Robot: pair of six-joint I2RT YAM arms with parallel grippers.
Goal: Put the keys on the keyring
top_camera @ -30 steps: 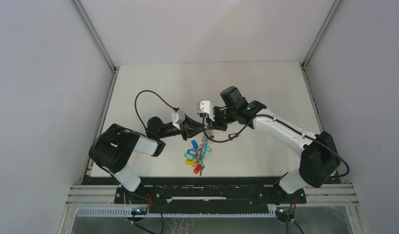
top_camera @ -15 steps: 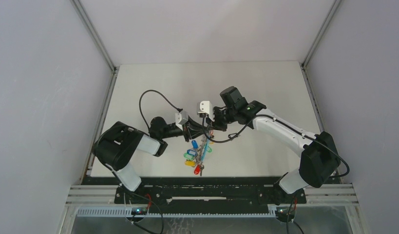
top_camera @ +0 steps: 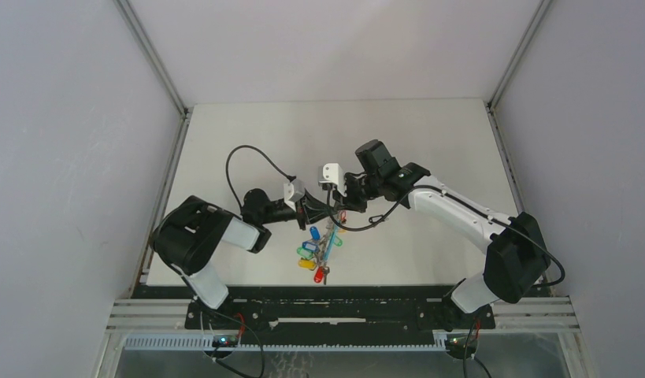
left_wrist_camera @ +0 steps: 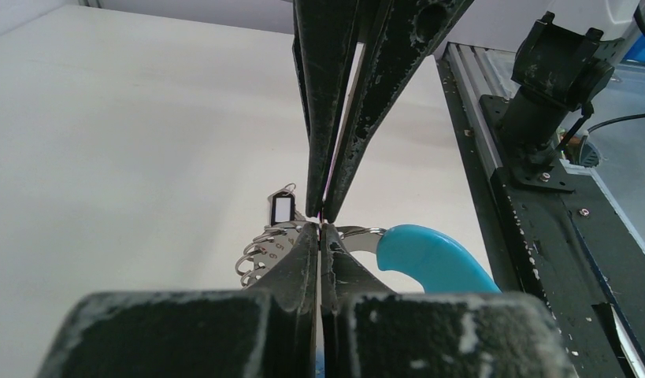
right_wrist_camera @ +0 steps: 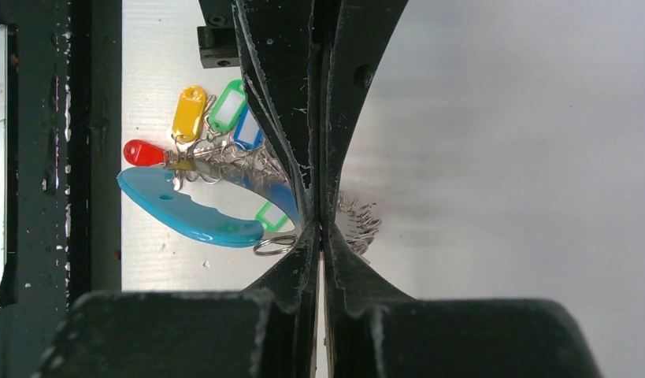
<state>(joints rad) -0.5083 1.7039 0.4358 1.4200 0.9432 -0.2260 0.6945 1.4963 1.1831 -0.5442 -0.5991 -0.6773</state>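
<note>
On the near side, the keys (top_camera: 313, 253) cluster with glossy red, yellow, green and blue plastic tags on thin wire loops, bunched against the smooth turquoise curve of the keyring (right_wrist_camera: 185, 214). Just beyond, the left gripper (left_wrist_camera: 320, 230) and right gripper (right_wrist_camera: 322, 228) meet tip to tip. Both are clamped shut on the ring's silvery band, likely steadying it from two sides.

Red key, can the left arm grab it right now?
Probably not yet. The left gripper is shut on the keyring, tip to tip with the right gripper; the red key lies uncovered but needs opened jaws.
</note>
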